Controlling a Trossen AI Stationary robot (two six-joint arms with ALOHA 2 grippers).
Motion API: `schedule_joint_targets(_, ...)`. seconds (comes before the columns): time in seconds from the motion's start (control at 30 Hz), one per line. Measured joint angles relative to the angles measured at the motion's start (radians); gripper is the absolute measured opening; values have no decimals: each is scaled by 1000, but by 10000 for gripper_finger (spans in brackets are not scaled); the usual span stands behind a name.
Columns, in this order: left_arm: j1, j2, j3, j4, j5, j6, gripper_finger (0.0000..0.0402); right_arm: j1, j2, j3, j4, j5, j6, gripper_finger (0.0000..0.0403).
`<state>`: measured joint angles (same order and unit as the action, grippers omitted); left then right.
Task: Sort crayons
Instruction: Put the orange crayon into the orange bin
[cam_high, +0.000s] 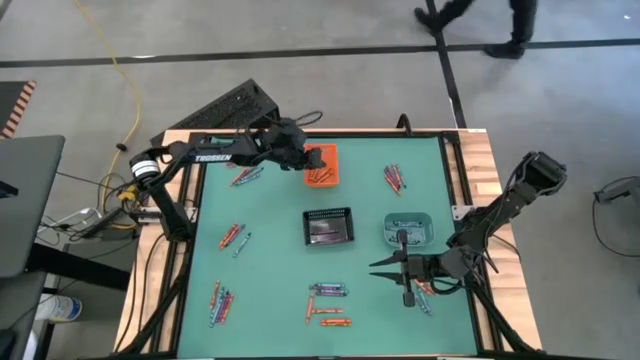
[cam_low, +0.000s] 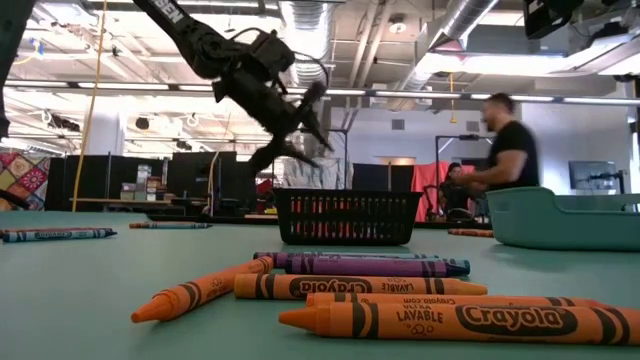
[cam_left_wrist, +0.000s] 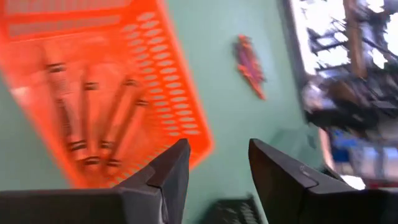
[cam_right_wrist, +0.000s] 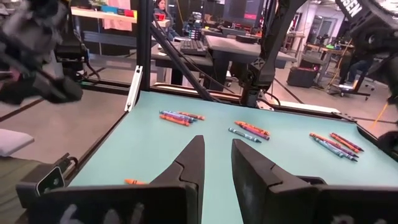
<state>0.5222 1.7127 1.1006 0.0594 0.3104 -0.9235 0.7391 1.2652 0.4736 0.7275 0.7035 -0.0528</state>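
Three bins stand on the green counter (cam_high: 270, 300): an orange bin (cam_high: 322, 166) at the far side, a black mesh bin (cam_high: 329, 226) in the middle, and a teal bin (cam_high: 408, 228) toward my right. My left jaws (cam_high: 300, 158) hover at the orange bin's near edge, parted narrowly and holding nothing. The left wrist view shows about five orange crayons (cam_left_wrist: 93, 127) lying inside that bin (motion blur makes the count approximate). My right jaws (cam_high: 392, 270) hang high in front of the teal bin, also slightly parted and empty, just beside a few loose crayons (cam_high: 424, 296).

Loose crayons lie in roughly seven clusters around the counter: one by my left arm (cam_high: 245, 176), one at the far right (cam_high: 394, 178), two on the left side (cam_high: 233, 238) and (cam_high: 219, 302), two near the front centre (cam_high: 328, 290) and (cam_high: 329, 321), plus the one by my right jaws. Exact stick counts per cluster cannot be told from above.

To do this step well, I judge the left jaws should clear the bin rim, then descend squarely across one stick of the nearest cluster, gripping mid-length so it does not pivot.
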Motion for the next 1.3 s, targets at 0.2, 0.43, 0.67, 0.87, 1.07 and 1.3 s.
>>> schedule_joint_targets(0.2, 22, -107, 80, -244, 26, 154, 145, 0, 0, 0, -12, -1, 1, 81)
schedule_joint_targets(0.43, 7, -207, 148, -731, -105, 388, 139, 0, 0, 0, -5, -51, 3, 81)
schedule_joint_targets(0.67, -178, -225, 97, -1041, -145, 432, 138, 0, 0, 0, -1, -51, 3, 81)
schedule_joint_targets(0.87, -454, -223, 2, -918, -151, 409, 138, -2, 0, 0, -1, -51, 3, 81)
schedule_joint_targets(1.07, -725, -223, -66, -558, -195, 351, 138, -2, 0, 0, -1, -51, 2, 81)
schedule_joint_targets(1.3, -986, -143, -153, -21, -375, 504, 138, -2, 0, 0, 3, -51, 2, 81)
